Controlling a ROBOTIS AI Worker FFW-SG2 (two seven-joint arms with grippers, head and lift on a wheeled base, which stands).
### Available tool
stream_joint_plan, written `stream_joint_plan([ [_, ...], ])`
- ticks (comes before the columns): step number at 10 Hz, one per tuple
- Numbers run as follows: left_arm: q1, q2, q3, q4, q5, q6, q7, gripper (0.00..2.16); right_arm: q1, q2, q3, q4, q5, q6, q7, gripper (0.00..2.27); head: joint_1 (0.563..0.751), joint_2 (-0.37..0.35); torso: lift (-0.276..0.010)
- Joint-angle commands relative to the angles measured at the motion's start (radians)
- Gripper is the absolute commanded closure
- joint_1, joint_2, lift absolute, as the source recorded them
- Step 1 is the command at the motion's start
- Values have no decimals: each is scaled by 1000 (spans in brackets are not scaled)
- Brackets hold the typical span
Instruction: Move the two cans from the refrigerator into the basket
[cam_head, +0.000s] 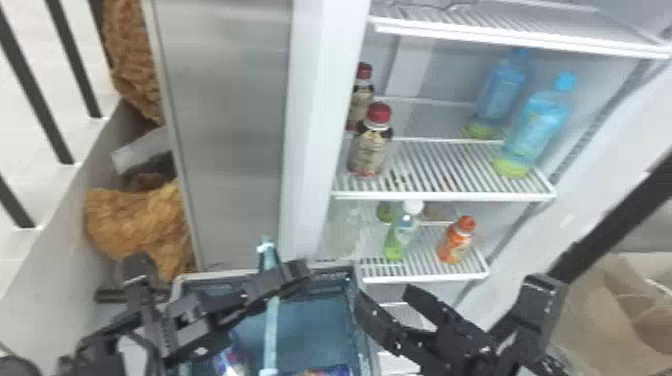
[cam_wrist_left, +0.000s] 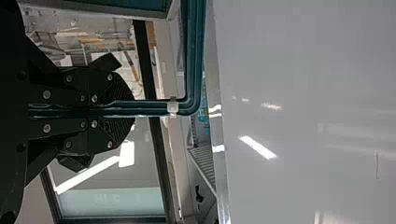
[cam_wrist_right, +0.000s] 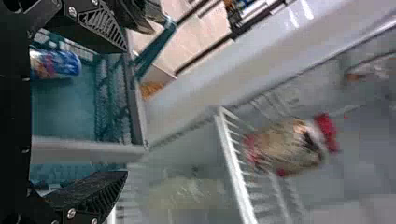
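Pinching the handle (cam_head: 270, 325) of the basket (cam_wrist_right: 88, 147), the left gripper (cam_wrist_left: 122, 108) has its fingers brought together on that bar, and the handle crosses over the basket's opening. The right gripper (cam_head: 385, 295) stands wide open with nothing between its pads, at the basket's right wall; in the right wrist view one finger shows to the inner side of that wall and the other to the outer side, though whether they reach down around it I cannot tell. A can (cam_wrist_right: 55, 64) is inside the basket, and its long axis runs roughly along the right fingers' own direction; lying or standing, I can't say. The head view shows a blue-printed can (cam_head: 232, 360) left of the handle and what looks like another can (cam_head: 327, 371) right of it, both in the basket's near part. So both cans seem to be in, making the loading look done. The relation that matters now is the right gripper to the wall: it is nearer the right-hand can, but should need only to clear the basket or steady its rim, without knocking the wall.
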Motion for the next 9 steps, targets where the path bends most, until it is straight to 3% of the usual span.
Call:
stream_joint_plan([
  [1, 0, 0, 2, 0, 1, 0, 0, 1191, 73, 17, -41, -25, 21, -115, 3, 130, 695, -245, -31],
  [5, 0, -1, 0, 0, -5, 2, 0, 1191, 220, 63, -149, 27, 49, -488, 27, 130, 695, -350, -31],
  [7, -2, -3, -2, 0, -7, 5, 0, 1191, 269, 92, -185, 83, 47, -610, 31, 130, 695, -350, -31],
  [9, -7, -1, -2, 0, -13, 7, 2, 1191, 311, 96, -185, 149, 45, -723, 31, 130, 695, -350, -31],
])
